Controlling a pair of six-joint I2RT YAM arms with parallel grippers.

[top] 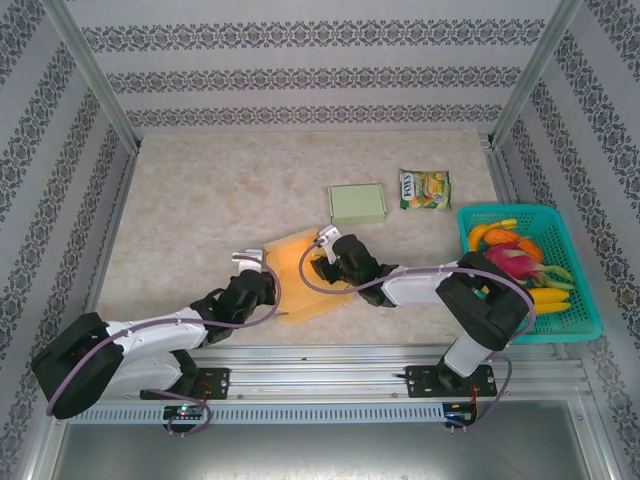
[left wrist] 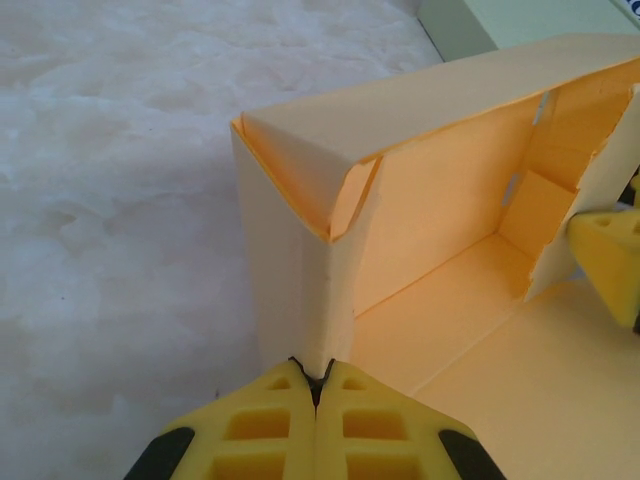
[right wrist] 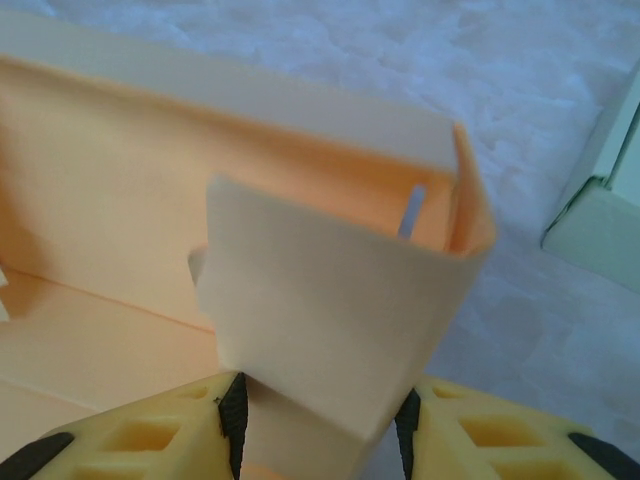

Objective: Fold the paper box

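The paper box (top: 300, 268) is an orange, partly folded sheet lying between my two grippers at the table's near middle. In the left wrist view its back wall (left wrist: 440, 200) stands upright with a corner tab tucked in. My left gripper (left wrist: 318, 378) is shut on the lower edge of the box's left wall (left wrist: 290, 270). The right gripper (right wrist: 318, 425) has a doubled-over pale side flap (right wrist: 320, 310) between its pads, but the pads are not closed on it. One right fingertip (left wrist: 612, 262) shows at the box's far end. From above, the left gripper (top: 262, 283) and right gripper (top: 326, 258) flank the box.
A pale green box (top: 357, 204) lies just behind the paper box, with its corner (right wrist: 600, 215) close on the right. A snack packet (top: 425, 188) sits further back. A teal basket (top: 590, 318) of fruit stands at the right edge. Metal posts frame the table.
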